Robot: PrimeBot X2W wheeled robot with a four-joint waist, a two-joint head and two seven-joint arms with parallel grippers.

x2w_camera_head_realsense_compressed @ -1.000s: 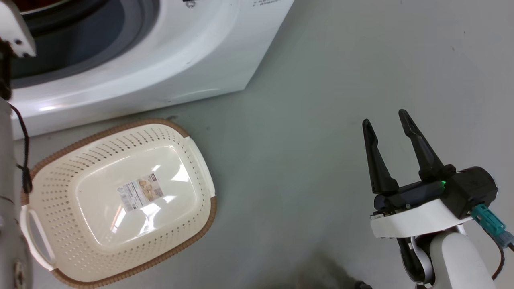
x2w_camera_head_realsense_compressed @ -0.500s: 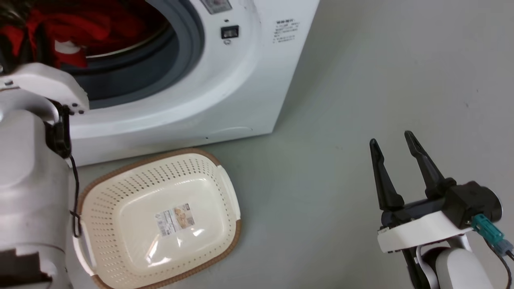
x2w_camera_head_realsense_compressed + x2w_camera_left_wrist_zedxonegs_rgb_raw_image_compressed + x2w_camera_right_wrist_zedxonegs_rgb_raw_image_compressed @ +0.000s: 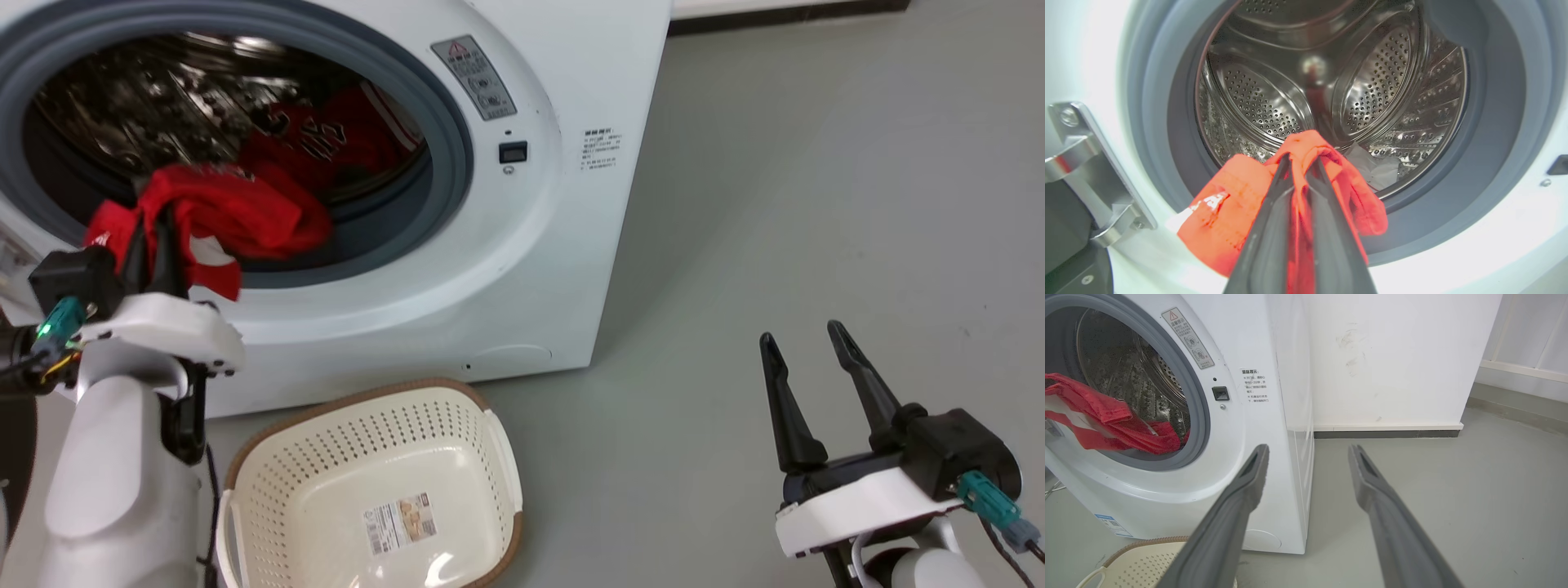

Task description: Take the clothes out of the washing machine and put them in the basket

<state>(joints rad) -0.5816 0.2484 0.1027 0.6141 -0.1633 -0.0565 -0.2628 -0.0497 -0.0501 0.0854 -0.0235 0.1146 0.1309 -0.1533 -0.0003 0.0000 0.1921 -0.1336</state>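
Your left gripper [image 3: 1301,160] pinches a red garment [image 3: 245,214] hanging half out of the washing machine [image 3: 571,204]; a second red piece [image 3: 326,139] lies deeper inside. Trailing cloth could snag on the grey seal [image 3: 457,163] or miss the basket [image 3: 498,433] below. Your right gripper [image 3: 804,339] hangs spread over smooth grey floor [image 3: 816,163]; a white wall [image 3: 1392,355] stands behind

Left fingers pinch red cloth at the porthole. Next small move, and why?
Probably draw the left gripper back, clear of the grey door seal: its fingers are shut on the red garment hanging at that seal, and the basket sits empty below.
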